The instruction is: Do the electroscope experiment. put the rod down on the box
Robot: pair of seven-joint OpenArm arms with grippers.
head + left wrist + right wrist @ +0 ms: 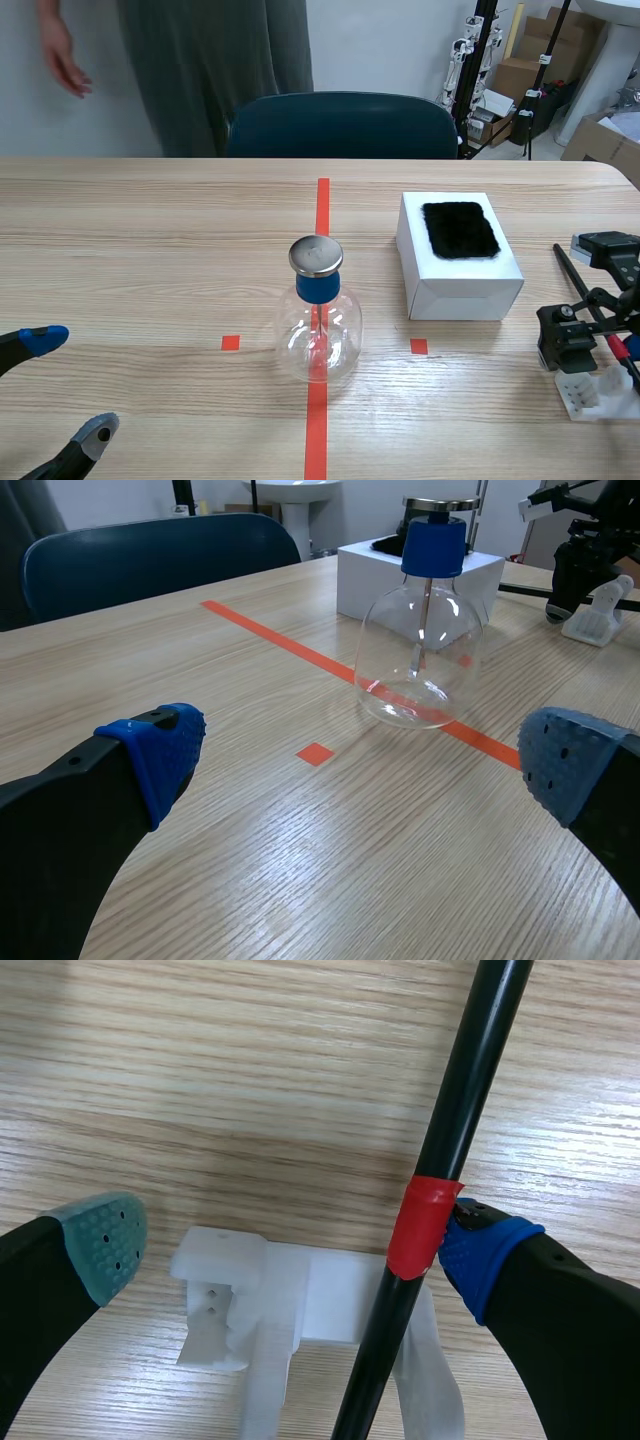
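The black rod [455, 1140] with a red tape band [420, 1225] rests on a white plastic stand [300, 1310] at the table's right. My right gripper [290, 1245] is open around it, its blue pad [480, 1255] touching the rod at the tape and its grey-green pad [100, 1240] well clear. In the scene view the rod [572, 275] slants beside the right gripper [598, 352]. The white box [458, 255] carries a black fur patch [460, 230]. The glass flask electroscope [318, 320] stands on the centre line. My left gripper [72, 385] is open, near the front left.
A person stands beyond the table's far left, one hand [62, 55] showing. A dark blue chair [340, 125] sits behind the table. From the left wrist, the flask [420, 650] and box [365, 575] are ahead of the left gripper [360, 760].
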